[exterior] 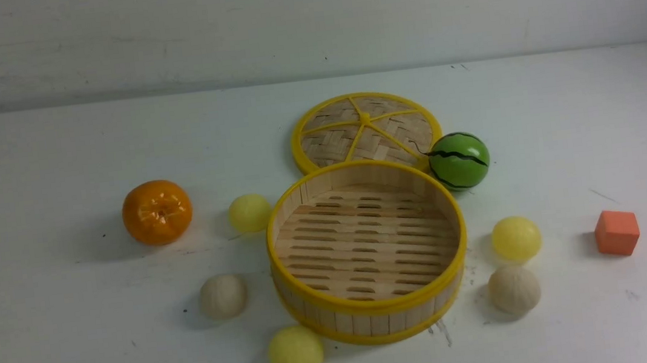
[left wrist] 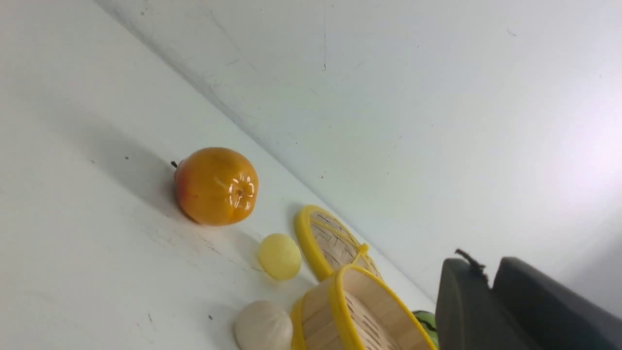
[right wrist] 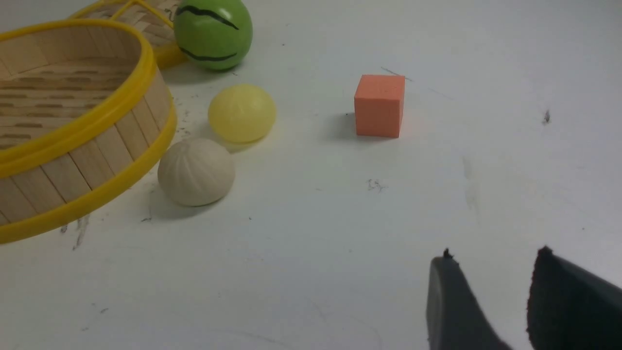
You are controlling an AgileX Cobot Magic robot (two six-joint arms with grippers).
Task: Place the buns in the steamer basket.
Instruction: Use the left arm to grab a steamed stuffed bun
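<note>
The steamer basket (exterior: 374, 308) stands empty mid-table. Five buns lie on the table around it: a yellow bun (exterior: 249, 213) and an off-white bun (exterior: 223, 296) on its left, a yellow bun (exterior: 295, 353) in front, and a yellow bun (exterior: 516, 238) and an off-white bun (exterior: 513, 289) on its right. My left gripper (left wrist: 491, 277) is shut and empty, away from the basket (left wrist: 340, 311). My right gripper (right wrist: 493, 257) is open and empty, well short of the right-hand off-white bun (right wrist: 196, 171) and yellow bun (right wrist: 242, 113).
The woven lid (exterior: 365, 128) lies flat behind the basket, with a green watermelon ball (exterior: 459, 160) touching its right edge. An orange fruit (exterior: 157, 212) sits at the left and an orange cube (exterior: 617, 232) at the right. A wall runs behind the table.
</note>
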